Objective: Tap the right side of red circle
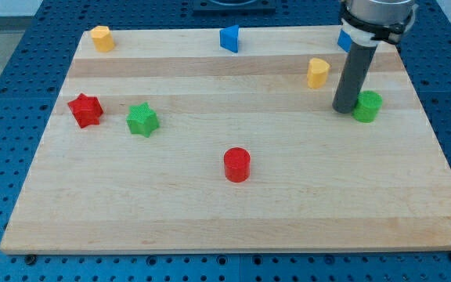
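The red circle stands near the middle of the wooden board, toward the view's bottom. My tip rests on the board at the right, touching or nearly touching the left side of the green circle. The tip is far to the upper right of the red circle, well apart from it. A yellow block sits just up and left of the tip.
A red star and a green star lie at the left. A yellow block is at the top left, a blue block at top centre, and another blue block is partly hidden behind the rod.
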